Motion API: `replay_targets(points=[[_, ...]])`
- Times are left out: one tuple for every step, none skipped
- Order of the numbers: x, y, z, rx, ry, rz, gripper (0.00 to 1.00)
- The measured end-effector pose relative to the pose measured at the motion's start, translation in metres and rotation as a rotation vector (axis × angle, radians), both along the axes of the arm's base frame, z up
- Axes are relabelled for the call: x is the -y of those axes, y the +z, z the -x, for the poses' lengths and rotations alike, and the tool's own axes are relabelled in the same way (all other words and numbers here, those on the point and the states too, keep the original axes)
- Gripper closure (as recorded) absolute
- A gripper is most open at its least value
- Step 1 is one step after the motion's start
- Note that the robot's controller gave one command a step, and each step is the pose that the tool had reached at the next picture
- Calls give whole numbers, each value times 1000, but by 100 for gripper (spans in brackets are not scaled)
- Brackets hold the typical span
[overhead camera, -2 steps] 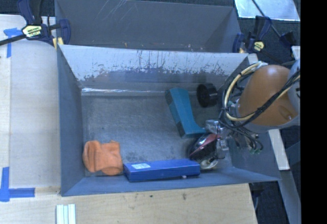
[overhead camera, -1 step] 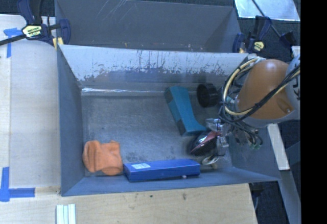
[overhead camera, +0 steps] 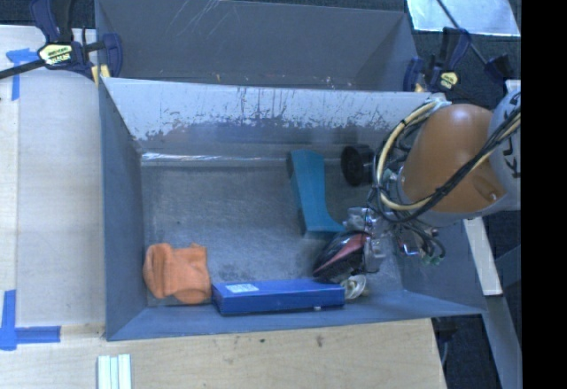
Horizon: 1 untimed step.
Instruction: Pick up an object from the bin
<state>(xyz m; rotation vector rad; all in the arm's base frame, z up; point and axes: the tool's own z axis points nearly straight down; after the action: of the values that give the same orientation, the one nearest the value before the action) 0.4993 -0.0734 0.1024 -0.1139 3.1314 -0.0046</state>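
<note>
My gripper [overhead camera: 368, 241] is low in the bin's right front part, under the arm's orange cover. Just to its left and below lies a black and red thing [overhead camera: 338, 258], touching or very close to the fingers. A blue block [overhead camera: 310, 190] leans upright just left of the gripper. A long blue flat box [overhead camera: 277, 296] lies along the front wall below it. A small white thing [overhead camera: 355, 288] peeks out by the box's right end.
An orange crumpled cloth [overhead camera: 176, 272] sits in the front left corner. A black round knob-like thing [overhead camera: 356, 163] lies near the back wall beside the arm. Bare floor spreads across the bin's left middle.
</note>
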Motion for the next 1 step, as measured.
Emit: replay_targets(points=[[-7,19,-25,-30,29,-2,100]])
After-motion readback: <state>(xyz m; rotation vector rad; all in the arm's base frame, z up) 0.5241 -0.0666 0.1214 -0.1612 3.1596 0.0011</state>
